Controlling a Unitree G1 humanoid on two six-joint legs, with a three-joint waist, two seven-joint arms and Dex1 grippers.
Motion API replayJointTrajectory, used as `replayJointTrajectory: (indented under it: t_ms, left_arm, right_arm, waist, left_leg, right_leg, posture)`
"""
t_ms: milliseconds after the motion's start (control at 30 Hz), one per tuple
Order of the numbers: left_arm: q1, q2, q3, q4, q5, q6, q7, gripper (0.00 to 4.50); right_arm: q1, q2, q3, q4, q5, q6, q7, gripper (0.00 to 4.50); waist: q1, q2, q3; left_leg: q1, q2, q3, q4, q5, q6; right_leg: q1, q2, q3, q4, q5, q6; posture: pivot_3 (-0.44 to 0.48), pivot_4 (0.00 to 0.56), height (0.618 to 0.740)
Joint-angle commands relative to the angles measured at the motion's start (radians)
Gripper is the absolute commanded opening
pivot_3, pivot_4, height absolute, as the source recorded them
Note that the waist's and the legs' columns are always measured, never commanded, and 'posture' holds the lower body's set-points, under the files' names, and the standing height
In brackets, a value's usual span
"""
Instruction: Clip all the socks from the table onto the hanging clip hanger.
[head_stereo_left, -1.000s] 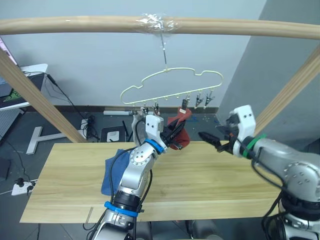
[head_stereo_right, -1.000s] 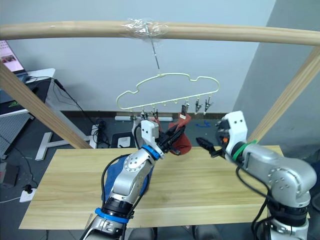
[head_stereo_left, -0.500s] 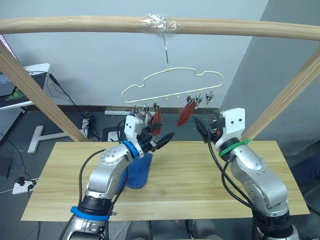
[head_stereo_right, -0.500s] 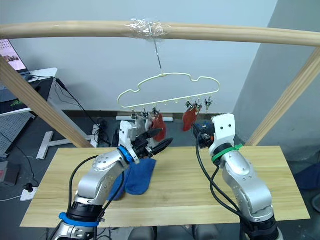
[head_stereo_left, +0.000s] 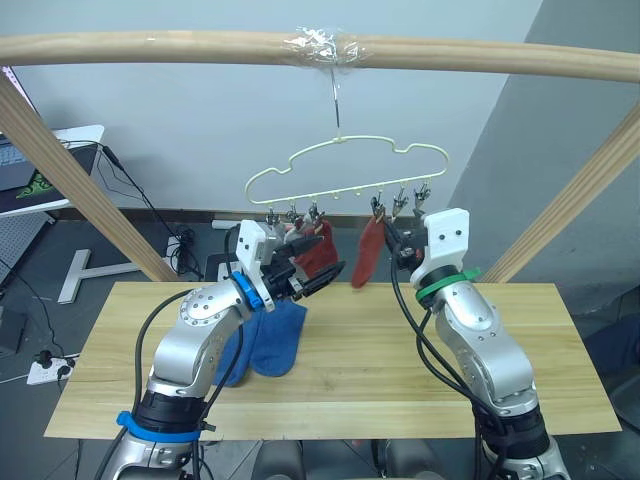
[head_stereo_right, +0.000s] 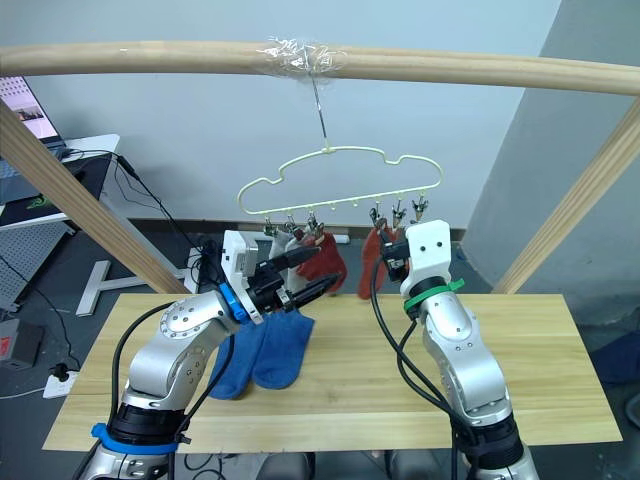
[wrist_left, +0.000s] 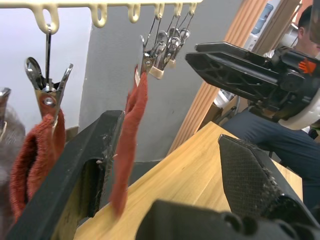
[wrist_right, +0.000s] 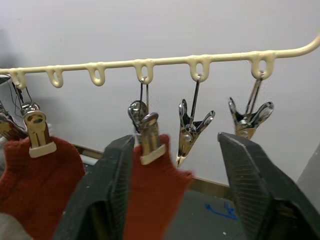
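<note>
Progress first: from the head views, the second rust-red sock (head_stereo_left: 366, 252) now hangs from its clip on the clip hanger (head_stereo_left: 345, 172), where a second ago your left gripper (head_stereo_left: 325, 275) held it; two blue socks (head_stereo_right: 261, 351) wait on the table (head_stereo_left: 380, 370). Left wrist view shows its fingers spread, holding nothing. Right wrist view shows your right gripper (wrist_right: 176, 187) partly open around that clipped sock, gripping nothing.
</note>
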Motion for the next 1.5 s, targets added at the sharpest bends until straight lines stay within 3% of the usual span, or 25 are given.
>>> replayJointTrajectory:
  t_ms: [33, 100, 200, 800, 1100, 1500]
  left_arm:
    - [-0.011, -0.006, 0.012, -0.050, -0.014, -0.008, 0.011, 3.48]
    - [-0.012, -0.005, 0.011, -0.052, -0.014, -0.009, 0.011, 3.48]
    - [-0.012, -0.001, 0.015, -0.052, -0.018, -0.009, 0.011, 3.48]
    - [-0.016, 0.013, 0.034, -0.079, -0.037, 0.003, 0.008, 3.48]
    - [-0.022, 0.022, 0.042, -0.114, -0.055, 0.016, 0.017, 3.48]
    - [-0.057, 0.020, 0.068, -0.166, -0.142, 0.069, 0.024, 3.48]
  right_arm:
    - [-0.035, 0.020, -0.023, 0.025, -0.025, -0.049, -0.006, 2.72]
    - [-0.046, 0.036, -0.033, 0.055, -0.030, -0.063, -0.013, 2.72]
    - [-0.063, 0.047, -0.037, 0.088, -0.040, -0.082, -0.003, 2.18]
    - [-0.145, 0.094, -0.099, 0.221, -0.059, -0.092, -0.027, 2.18]
    - [-0.181, 0.120, -0.062, 0.257, -0.064, -0.115, 0.012, 2.18]
    - [-0.203, 0.167, -0.085, 0.272, -0.048, -0.118, 0.023, 2.18]
  waist:
    - [0.000, 0.000, 0.000]
    - [0.001, 0.000, 0.000]
    - [0.002, 0.000, 0.000]
    - [0.007, 0.000, 0.000]
    - [0.014, 0.000, 0.000]
    - [0.023, 0.000, 0.000]
  left_leg:
    - [0.000, 0.000, 0.000, 0.000, 0.000, 0.000]
    - [0.000, 0.000, 0.000, 0.000, 0.000, 0.000]
    - [0.000, 0.000, 0.000, 0.000, 0.000, 0.000]
    - [0.001, 0.000, 0.000, 0.001, 0.000, 0.000]
    - [0.001, 0.000, 0.000, 0.000, 0.000, 0.000]
    - [0.004, 0.000, 0.001, 0.001, 0.000, -0.001]
  right_leg:
    - [0.000, 0.000, 0.000, 0.000, 0.000, 0.000]
    - [0.000, 0.000, 0.000, 0.000, 0.000, 0.000]
    - [0.000, 0.000, 0.000, 0.000, 0.000, 0.000]
    - [0.000, 0.000, 0.000, 0.003, 0.000, -0.001]
    - [0.000, 0.000, 0.000, 0.004, 0.000, -0.001]
    - [0.000, 0.000, 0.000, 0.009, 0.000, -0.001]
  posture:
    - [0.120, 0.123, 0.740]
    - [0.120, 0.123, 0.740]
    - [0.125, 0.126, 0.740]
    - [0.132, 0.132, 0.740]
    - [0.147, 0.142, 0.740]
    - [0.157, 0.149, 0.740]
